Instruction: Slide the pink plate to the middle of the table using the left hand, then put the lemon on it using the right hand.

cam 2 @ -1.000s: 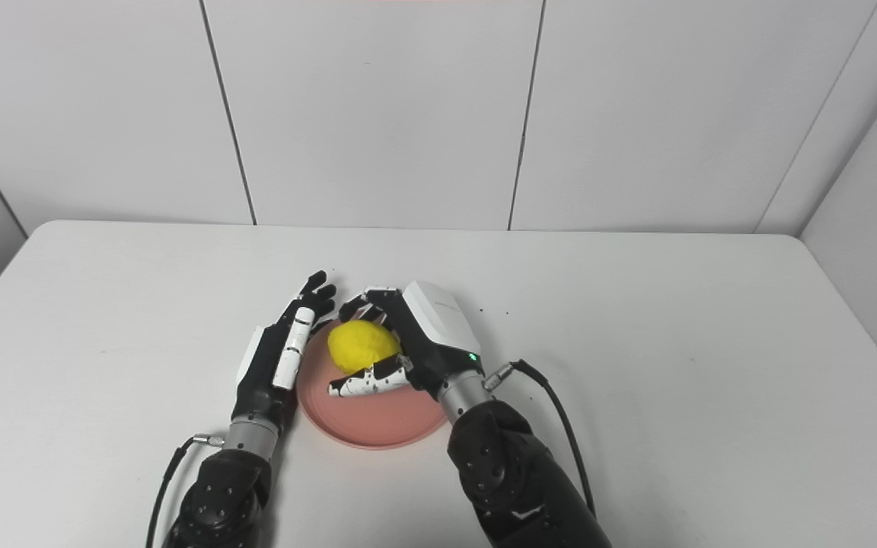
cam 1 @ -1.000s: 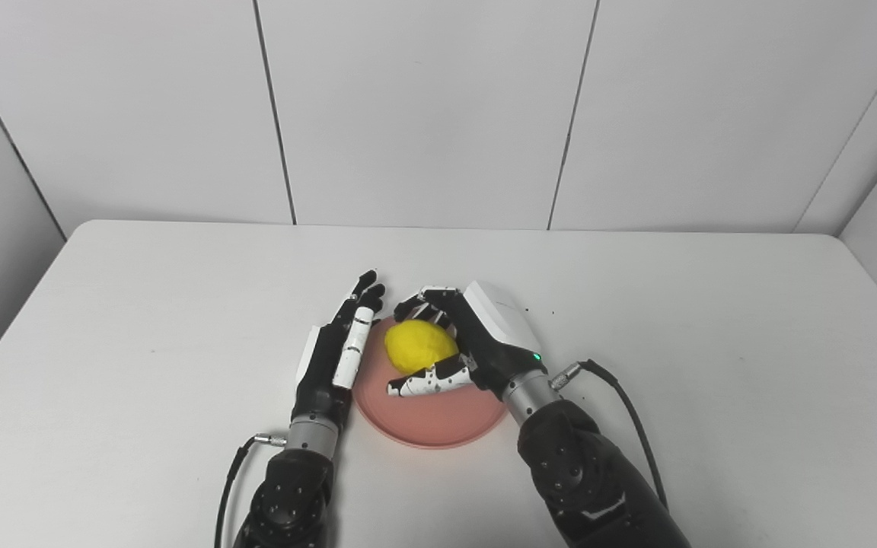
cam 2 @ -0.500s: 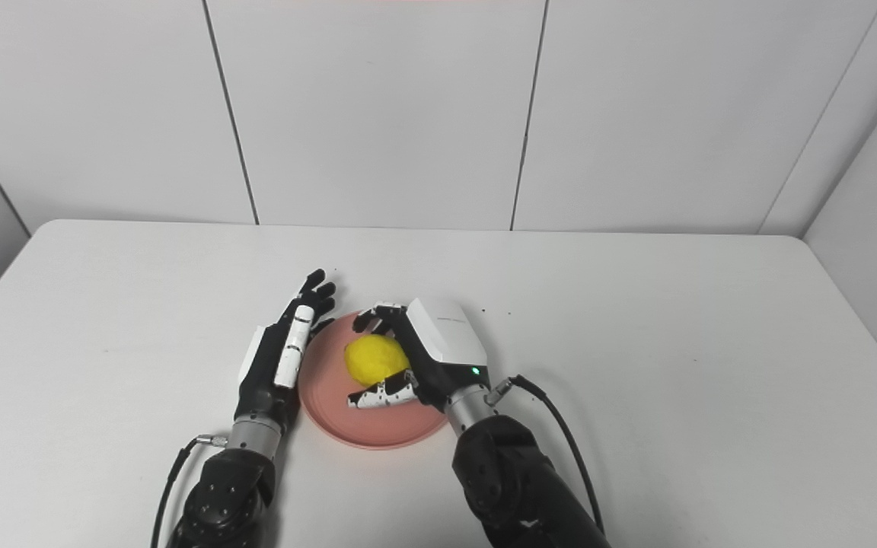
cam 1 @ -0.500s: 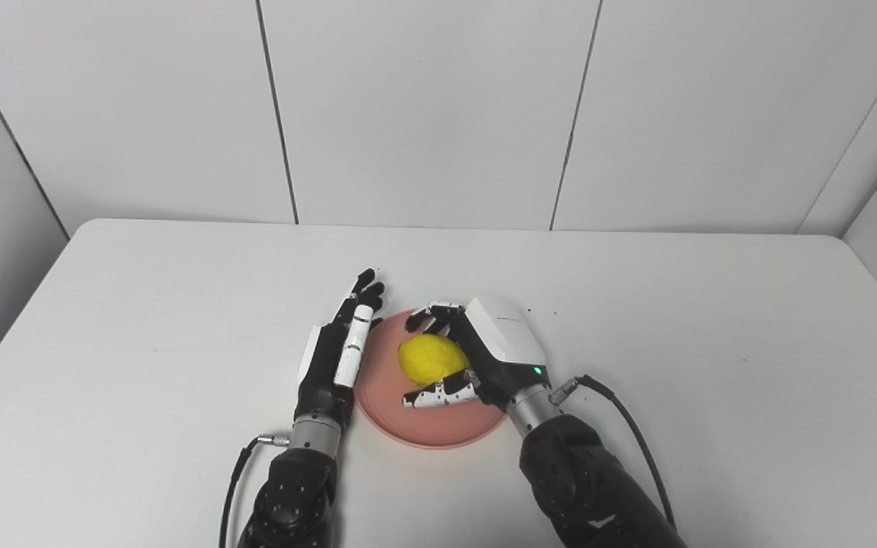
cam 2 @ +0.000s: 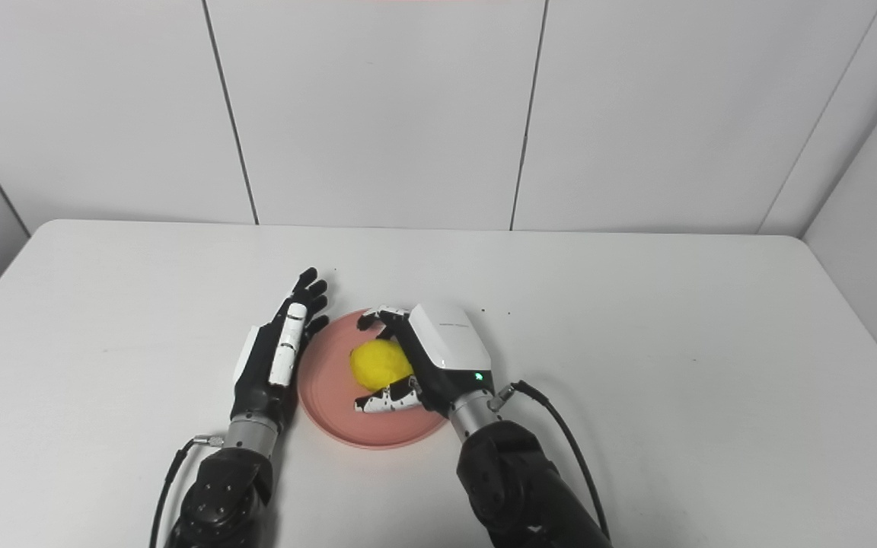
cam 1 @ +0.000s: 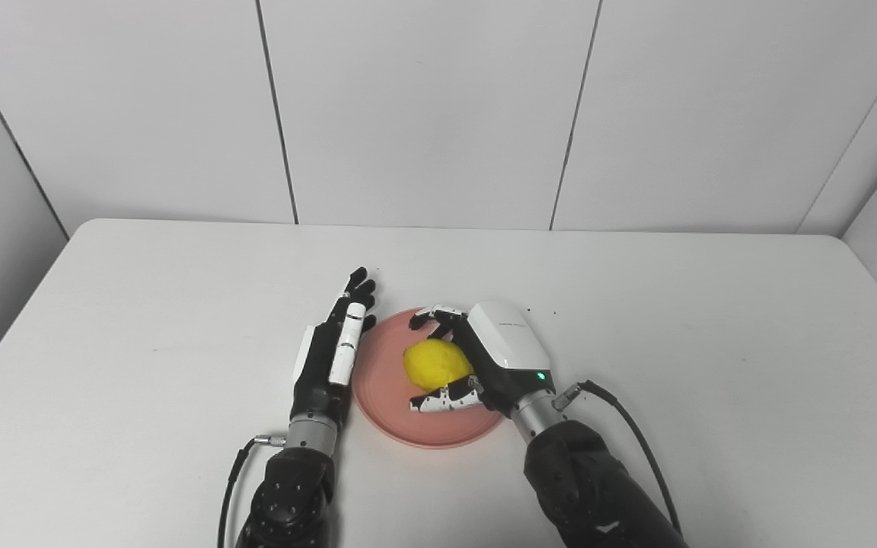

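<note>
Curling over the pink plate [cam 1: 389,411] from its right side, the right hand [cam 1: 484,358] cups the lemon [cam 1: 437,364] between bent fingers on the far side and the thumb on the near side, the fruit low over the middle of the plate. Just beside the plate's left rim, the left hand [cam 1: 332,350] stands on edge with fingers straight and close together, holding nothing. Round, smooth and shallow, the plate lies near the middle of the matte white table [cam 1: 712,380], with bare surface to the left, right and far side.
</note>
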Robot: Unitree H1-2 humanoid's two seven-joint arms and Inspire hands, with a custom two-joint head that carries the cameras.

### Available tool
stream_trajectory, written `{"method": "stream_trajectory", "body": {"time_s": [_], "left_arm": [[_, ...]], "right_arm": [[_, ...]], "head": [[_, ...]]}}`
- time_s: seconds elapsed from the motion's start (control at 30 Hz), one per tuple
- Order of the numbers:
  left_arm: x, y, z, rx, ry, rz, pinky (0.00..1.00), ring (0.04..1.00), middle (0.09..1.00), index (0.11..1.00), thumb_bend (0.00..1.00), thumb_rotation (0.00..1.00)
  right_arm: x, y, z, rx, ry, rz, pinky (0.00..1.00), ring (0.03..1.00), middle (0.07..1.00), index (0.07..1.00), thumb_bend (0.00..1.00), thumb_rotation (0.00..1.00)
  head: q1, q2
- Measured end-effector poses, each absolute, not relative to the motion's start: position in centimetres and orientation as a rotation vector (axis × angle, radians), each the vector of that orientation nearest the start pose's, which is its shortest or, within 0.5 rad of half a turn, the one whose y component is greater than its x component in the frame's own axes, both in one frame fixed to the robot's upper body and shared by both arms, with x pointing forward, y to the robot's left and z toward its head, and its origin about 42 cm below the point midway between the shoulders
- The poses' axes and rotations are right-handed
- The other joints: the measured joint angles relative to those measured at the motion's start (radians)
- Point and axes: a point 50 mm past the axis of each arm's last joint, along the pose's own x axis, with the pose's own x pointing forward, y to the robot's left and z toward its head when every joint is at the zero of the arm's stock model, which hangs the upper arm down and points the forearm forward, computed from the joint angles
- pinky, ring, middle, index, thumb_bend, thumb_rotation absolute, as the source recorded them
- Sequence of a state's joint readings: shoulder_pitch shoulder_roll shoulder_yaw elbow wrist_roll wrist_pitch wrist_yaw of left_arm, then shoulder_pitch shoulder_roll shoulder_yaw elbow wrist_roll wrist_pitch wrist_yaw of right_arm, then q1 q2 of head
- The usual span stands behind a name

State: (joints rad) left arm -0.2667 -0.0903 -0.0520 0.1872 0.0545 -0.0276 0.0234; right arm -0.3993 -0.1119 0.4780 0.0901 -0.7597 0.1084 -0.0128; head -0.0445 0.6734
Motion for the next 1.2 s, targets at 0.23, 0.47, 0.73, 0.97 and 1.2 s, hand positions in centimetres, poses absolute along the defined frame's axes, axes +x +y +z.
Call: {"method": "stream_trajectory", "body": {"time_s": [0.23, 0.47, 0.73, 0.97, 1.2], "left_arm": [[36.4, 14.1, 13.1, -0.026, -0.1, -0.118, 0.94, 0.955, 0.963, 0.949, 0.46, 1.0], [36.5, 14.7, 13.1, 0.0, -0.103, -0.13, 0.95, 0.957, 0.963, 0.952, 0.47, 1.0], [36.5, 15.0, 13.2, 0.001, -0.097, -0.124, 0.96, 0.944, 0.953, 0.95, 0.47, 1.0], [36.6, 15.1, 13.1, -0.001, -0.095, -0.12, 0.93, 0.923, 0.935, 0.933, 0.47, 1.0], [36.7, 15.2, 13.1, -0.001, -0.094, -0.117, 0.93, 0.924, 0.929, 0.926, 0.49, 1.0]], "right_arm": [[36.0, -9.4, 17.6, -0.917, -0.42, 0.364, 0.96, 0.957, 0.958, 0.909, 0.68, 0.59], [35.4, -9.5, 17.8, -0.731, -0.484, 0.317, 0.99, 0.995, 0.997, 0.965, 0.71, 0.77], [35.6, -10.8, 18.1, -0.459, -0.519, 0.172, 0.99, 1.0, 1.0, 1.0, 0.71, 0.96], [35.7, -13.3, 17.0, -0.242, -0.439, 0.07, 1.0, 0.998, 0.997, 0.984, 0.66, 1.0], [35.9, -14.5, 16.7, -0.117, -0.42, 0.039, 1.0, 1.0, 1.0, 0.996, 0.71, 0.98]], "head": [[-0.011, -0.002], [-0.018, 0.0], [-0.021, 0.002], [-0.025, 0.005], [-0.031, -0.005]]}}
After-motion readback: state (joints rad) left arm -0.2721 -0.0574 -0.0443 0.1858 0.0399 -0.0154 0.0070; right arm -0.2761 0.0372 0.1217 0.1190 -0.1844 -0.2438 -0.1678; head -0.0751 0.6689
